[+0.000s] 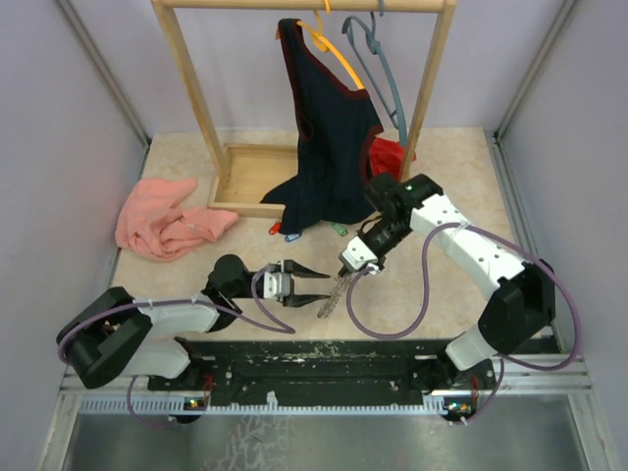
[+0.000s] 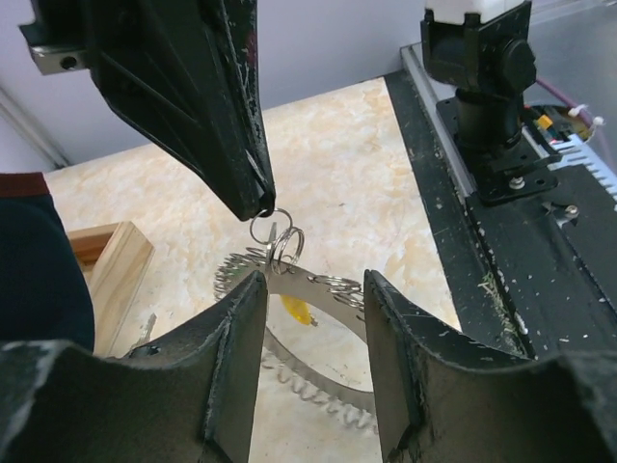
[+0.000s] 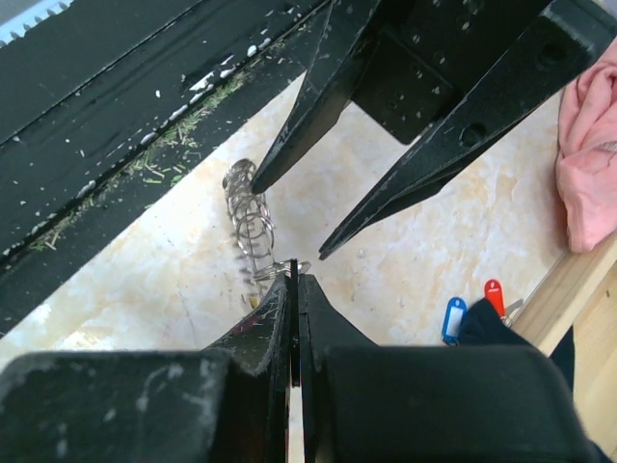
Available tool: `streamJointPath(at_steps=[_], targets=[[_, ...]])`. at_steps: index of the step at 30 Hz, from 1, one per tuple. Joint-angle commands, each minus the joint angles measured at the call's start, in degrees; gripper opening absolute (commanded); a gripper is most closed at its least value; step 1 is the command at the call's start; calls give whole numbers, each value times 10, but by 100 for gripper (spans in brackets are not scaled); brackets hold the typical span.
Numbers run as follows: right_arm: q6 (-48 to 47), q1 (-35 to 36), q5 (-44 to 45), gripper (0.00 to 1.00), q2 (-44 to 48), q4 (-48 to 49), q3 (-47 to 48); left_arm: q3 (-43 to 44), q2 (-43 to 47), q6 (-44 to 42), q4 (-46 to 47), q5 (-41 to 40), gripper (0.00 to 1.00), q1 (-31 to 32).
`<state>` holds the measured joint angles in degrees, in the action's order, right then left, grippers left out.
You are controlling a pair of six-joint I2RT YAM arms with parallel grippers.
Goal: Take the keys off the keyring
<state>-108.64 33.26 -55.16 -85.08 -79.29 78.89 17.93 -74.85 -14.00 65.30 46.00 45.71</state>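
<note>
Keyring [image 2: 323, 291] partly behind left pincer [image 1: 316, 287]

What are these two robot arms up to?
The right gripper is pinched shut on a small wire loop of the large, flat grey keyring with a coiled edge, holding it up. The left gripper is open, its fingertips just short of the ring. A yellow-tagged key seems to hang on it; a red-tagged key and a blue-tagged key lie loose on the beige table.

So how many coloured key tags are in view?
4. A red tag, blue tag and green tag lie at the dark garment's hem; a yellow tag sits by the keyring. More may be hidden.
</note>
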Motion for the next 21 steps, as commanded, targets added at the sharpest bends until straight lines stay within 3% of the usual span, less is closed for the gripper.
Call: streamJointPath(at_steps=[1,8,15,21], targets=[[-96,10,-28,0,-18,-59,46,-7,-18,-44,-16,-41,51,8],[-94,16,-32,0,-21,-57,47,-7,-46,-43,18,-90,49,8],[-94,20,-34,0,-20,-59,47,-6,-75,-2,67,-67,38,8],[-90,21,-35,0,-18,-55,46,-17,-82,37,112,-38,37,9]])
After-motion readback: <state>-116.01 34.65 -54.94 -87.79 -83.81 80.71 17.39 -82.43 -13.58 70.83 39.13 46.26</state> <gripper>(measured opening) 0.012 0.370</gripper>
